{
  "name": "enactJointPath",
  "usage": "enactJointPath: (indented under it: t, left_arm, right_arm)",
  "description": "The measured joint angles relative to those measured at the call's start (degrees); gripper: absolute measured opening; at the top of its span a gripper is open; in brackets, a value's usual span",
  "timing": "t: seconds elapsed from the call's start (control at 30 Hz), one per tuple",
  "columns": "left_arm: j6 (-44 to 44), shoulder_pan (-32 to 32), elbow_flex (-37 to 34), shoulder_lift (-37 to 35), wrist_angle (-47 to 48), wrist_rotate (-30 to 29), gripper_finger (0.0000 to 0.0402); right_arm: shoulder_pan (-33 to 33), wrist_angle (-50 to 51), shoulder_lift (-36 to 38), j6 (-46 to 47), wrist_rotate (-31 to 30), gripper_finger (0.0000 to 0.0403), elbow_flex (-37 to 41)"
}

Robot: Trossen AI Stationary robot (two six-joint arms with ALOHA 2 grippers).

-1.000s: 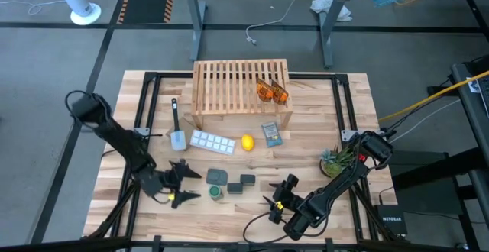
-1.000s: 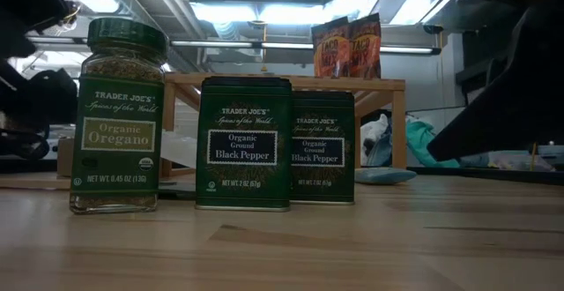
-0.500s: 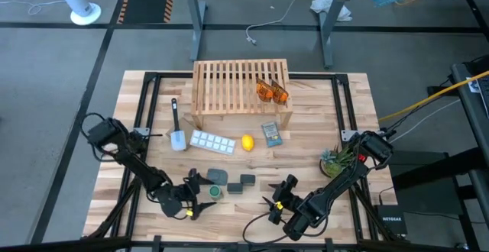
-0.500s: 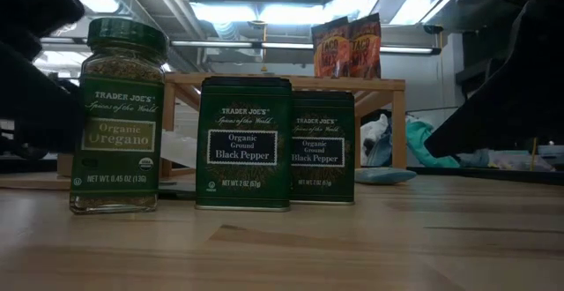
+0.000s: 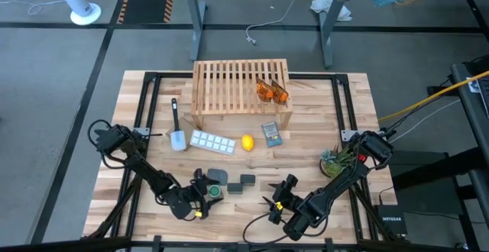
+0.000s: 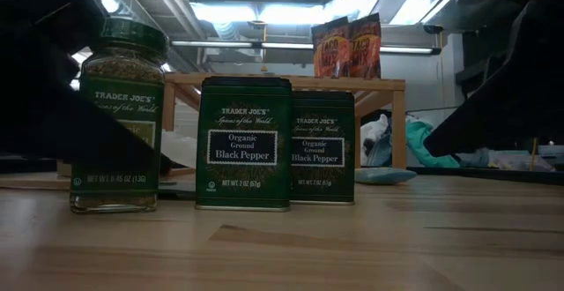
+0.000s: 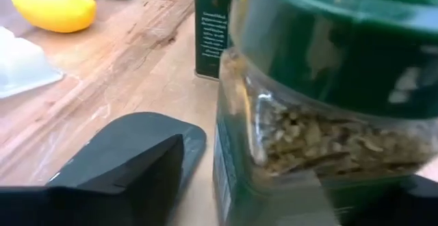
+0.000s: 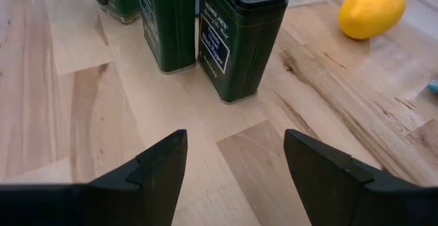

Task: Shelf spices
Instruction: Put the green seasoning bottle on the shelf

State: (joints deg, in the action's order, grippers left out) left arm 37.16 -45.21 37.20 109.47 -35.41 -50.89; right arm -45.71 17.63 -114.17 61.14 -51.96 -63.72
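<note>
Standing at lower centre of the wooden table point(image 5: 344, 114): a green-lidded jar point(image 6: 118, 115) labelled "Trader Joe's", its lower label hidden, and two dark tins point(image 6: 244, 144) reading "Trader Joe's Organic Ground Black Pepper". Two orange packets point(image 5: 272, 92), lettering unreadable, sit on the slatted shelf point(image 5: 241, 88) at upper centre; grey floor surrounds the table. Left gripper point(image 5: 205, 195) straddles the jar, fingers spread; right gripper point(image 8: 233, 161) hangs spread near the tins.

The wooden surface point(image 5: 153, 122) was viewed from overhead and level across; the green-lidded glass jar point(image 7: 321, 116) was shared, filling the left wrist view.
</note>
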Motion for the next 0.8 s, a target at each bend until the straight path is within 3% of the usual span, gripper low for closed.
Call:
enactJointPath:
  t: [0.2, 0.57, 0.8]
  left_arm:
    - [-1.0, 0.0, 0.0, 0.0, 0.0, -1.8, 0.0185]
    - [-11.3, -0.7, 0.0, -4.8, -0.7, -5.6, 0.0183]
    - [-31.0, 0.4, 0.0, -16.9, 0.2, -5.5, 0.0183]
  right_arm:
    - [0.0, 0.0, 0.0, 0.0, 0.0, 0.025, 0.0]
    - [0.0, -0.9, 0.0, 0.0, 0.0, 0.025, 0.0]
    - [0.0, -1.3, 0.0, 0.0, -1.7, 0.025, 0.0]
